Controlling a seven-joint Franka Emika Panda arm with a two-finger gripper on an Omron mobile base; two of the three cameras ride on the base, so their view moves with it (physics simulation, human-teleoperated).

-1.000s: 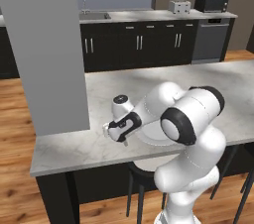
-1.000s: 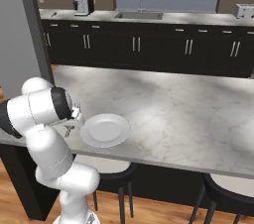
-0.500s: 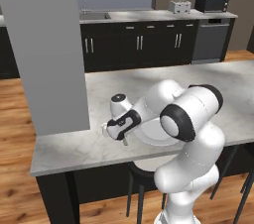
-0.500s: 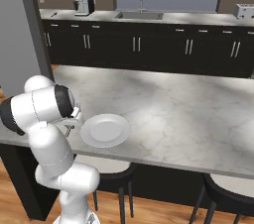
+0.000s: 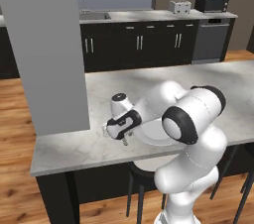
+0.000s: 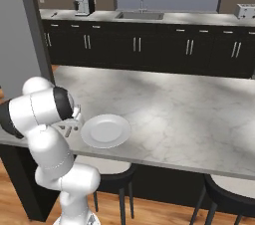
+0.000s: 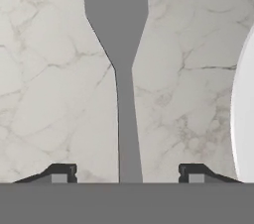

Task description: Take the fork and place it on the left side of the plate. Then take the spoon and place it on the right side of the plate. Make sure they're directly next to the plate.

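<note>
The silver-grey fork (image 7: 121, 44) lies flat on the marble counter, tines pointing to the top of the hand view. My gripper (image 7: 127, 173) hovers over its handle, open, its fingertips (image 7: 59, 172) standing well clear on both sides. The white plate (image 7: 244, 114) curves in at the right edge of that view, a short gap from the fork. From the base cameras the gripper (image 5: 124, 138) points down at the counter just left of the plate (image 5: 155, 138), near the island's front edge. The plate (image 6: 105, 130) has nothing on it. The spoon is out of view.
A tall grey pillar (image 5: 44, 44) stands on the island's left end, close to the arm. The island's front edge (image 5: 89, 159) runs just below the gripper, with stools (image 6: 226, 194) beneath. The back counter holds a sink (image 6: 139, 15), a toaster (image 5: 179, 6) and a microwave (image 5: 212, 2).
The jaws have spread apart from shut to open, letting go of the fork, which now lies free on the counter left of the plate. The arm has barely moved.
</note>
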